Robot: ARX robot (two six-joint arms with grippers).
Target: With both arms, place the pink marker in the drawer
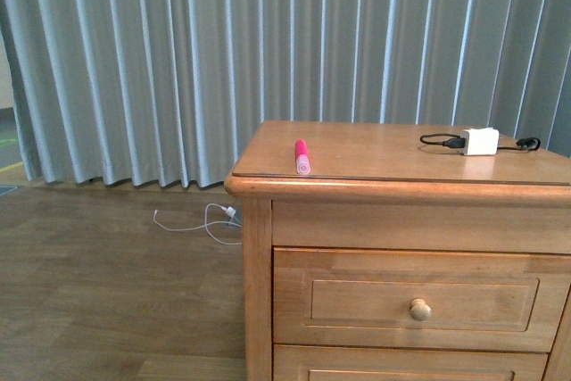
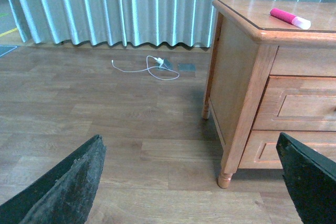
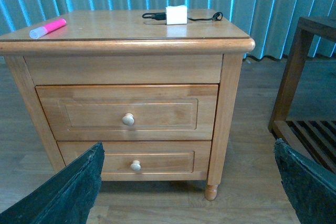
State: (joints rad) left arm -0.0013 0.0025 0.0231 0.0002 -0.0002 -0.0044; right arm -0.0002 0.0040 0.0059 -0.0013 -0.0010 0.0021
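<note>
1. The left black parallel gripper hangs low beside the nightstand, out over the floor. Its jaws are spread wide and hold nothing.
2. The short bright pink marker with a paler cap lies untouched on the honey-coloured wooden nightstand top, near its left front corner.
3. The upper honey-coloured wooden drawer with a round knob is fully shut. To my eye nothing is done yet: opening, picking up, dropping in and closing all remain.
4. The white charger block with black cable sits well apart at the back right. No brand or writing can be read on it or anywhere else.
5. The right black parallel gripper faces the drawer fronts, its jaws wide and empty.
</note>
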